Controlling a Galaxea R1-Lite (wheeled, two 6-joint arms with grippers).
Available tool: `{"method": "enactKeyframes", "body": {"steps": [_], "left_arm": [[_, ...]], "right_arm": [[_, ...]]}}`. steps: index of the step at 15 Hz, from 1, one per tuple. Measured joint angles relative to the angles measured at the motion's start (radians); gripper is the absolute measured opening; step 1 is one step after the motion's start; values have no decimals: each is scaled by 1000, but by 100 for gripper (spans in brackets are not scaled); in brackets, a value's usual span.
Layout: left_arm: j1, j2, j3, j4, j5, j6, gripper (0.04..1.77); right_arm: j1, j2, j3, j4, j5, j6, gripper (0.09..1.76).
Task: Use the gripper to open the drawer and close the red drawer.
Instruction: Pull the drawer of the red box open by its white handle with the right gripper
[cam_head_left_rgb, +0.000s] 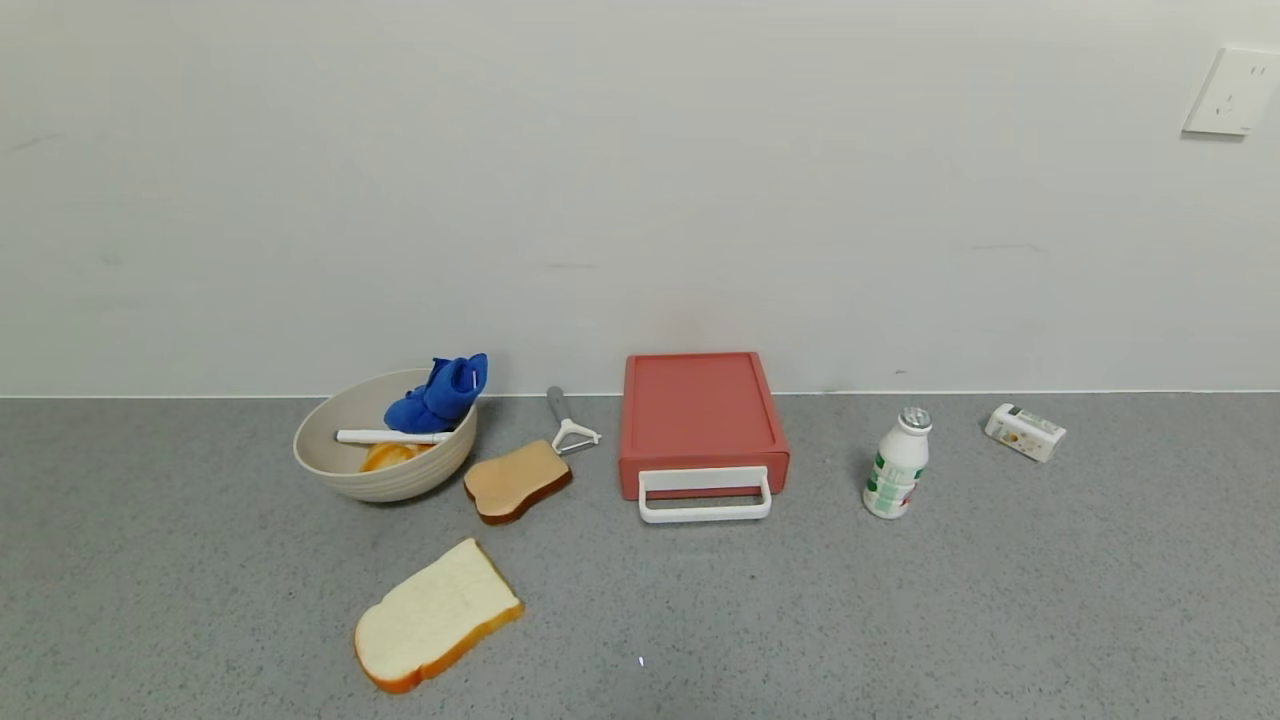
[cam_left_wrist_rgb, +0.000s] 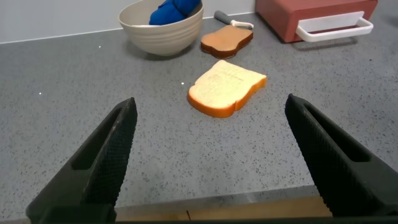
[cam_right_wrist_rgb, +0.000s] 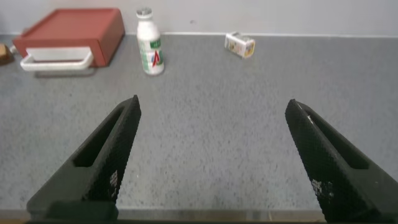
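The red drawer (cam_head_left_rgb: 700, 420) stands against the wall at the middle of the grey counter, its tray pushed in and its white loop handle (cam_head_left_rgb: 705, 497) facing me. It also shows in the left wrist view (cam_left_wrist_rgb: 311, 15) and the right wrist view (cam_right_wrist_rgb: 71, 31). Neither gripper shows in the head view. My left gripper (cam_left_wrist_rgb: 211, 102) is open and empty over the counter's front edge, far from the drawer. My right gripper (cam_right_wrist_rgb: 214, 106) is open and empty, also near the front edge.
A beige bowl (cam_head_left_rgb: 330, 465) with a blue cloth (cam_head_left_rgb: 440, 395) stands left of the drawer. Beside it lie a peeler (cam_head_left_rgb: 568, 425), a brown toast slice (cam_head_left_rgb: 515, 482) and a white bread slice (cam_head_left_rgb: 435, 615). A white bottle (cam_head_left_rgb: 897, 463) and small carton (cam_head_left_rgb: 1025, 432) are at the right.
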Motion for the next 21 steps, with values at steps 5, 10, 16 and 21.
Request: {"method": "enactKeyframes", "body": {"steps": [5,10,16,21], "left_arm": [[0,0,0,-1,0,-6,172],[0,0,0,-1,0,-7,172],[0,0,0,-1,0,-10,172],[0,0,0,-1,4,-13,172]], "right_arm": [[10,301,-276,10,19,1,171],[22,732,-623,15,147,2,171],[168,1137,-959,118,203,3,171],[322,1384,-1112,179,203,4,171]]}}
